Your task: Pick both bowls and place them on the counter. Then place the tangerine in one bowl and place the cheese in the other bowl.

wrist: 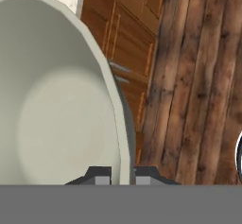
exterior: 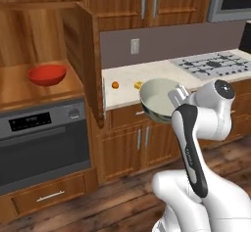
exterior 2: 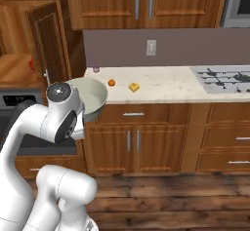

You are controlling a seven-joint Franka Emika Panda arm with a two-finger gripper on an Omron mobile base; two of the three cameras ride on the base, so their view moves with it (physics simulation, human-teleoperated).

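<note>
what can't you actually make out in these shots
- Red bowl: in the right base view only a red sliver shows past the open cabinet door.
- Cream bowl: cut off by the hand view's left edge; part of it is behind the arm in both base views.
- Gripper: only the fingertips show, pinching the bowl's rim.
- Purple cup: too small to tell any detail.

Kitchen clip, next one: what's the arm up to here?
The claw is shut on the rim of the cream-grey bowl, holding it tilted in the air in front of the lower cabinets, beside the counter edge and not yet set down. The red bowl sits on the wooden shelf above the oven. The tangerine and the cheese lie on the counter, outside any bowl.
</note>
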